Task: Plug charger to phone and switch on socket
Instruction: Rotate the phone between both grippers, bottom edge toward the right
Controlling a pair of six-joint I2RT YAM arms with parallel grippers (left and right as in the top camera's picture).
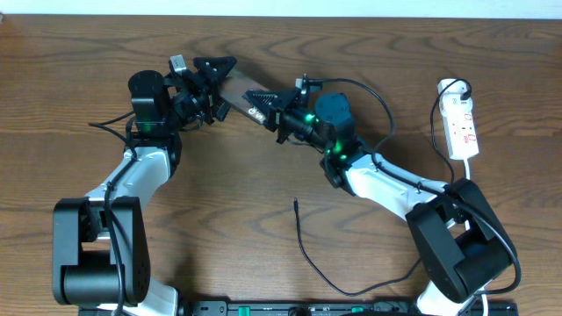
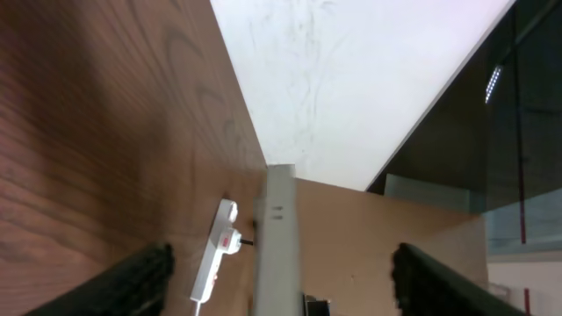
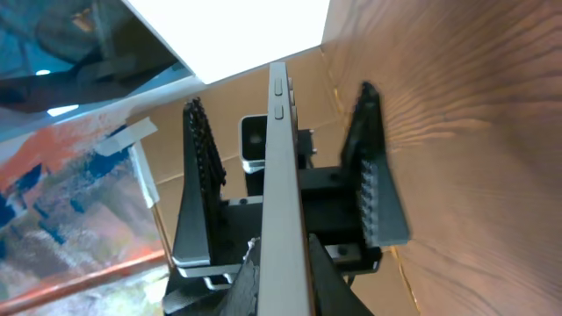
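Note:
The phone (image 1: 239,90) is held off the table with its broad face up, between both grippers. My right gripper (image 1: 266,105) is shut on its right end; in the right wrist view the phone's grey edge (image 3: 283,158) runs up from my gripper (image 3: 283,285). My left gripper (image 1: 215,83) is open and straddles the other end. Its fingers (image 2: 132,281) stand well clear of the phone edge (image 2: 279,237) on both sides. The charger (image 1: 303,246) lies loose on the table, its tip pointing up the table. The white socket (image 1: 462,123) lies at the far right with a white plug in its top end.
The wooden table (image 1: 263,175) ends at a white wall along the back. The arm bases stand at the front left (image 1: 88,254) and front right (image 1: 457,246). The socket (image 2: 215,254) also shows in the left wrist view, beyond the phone.

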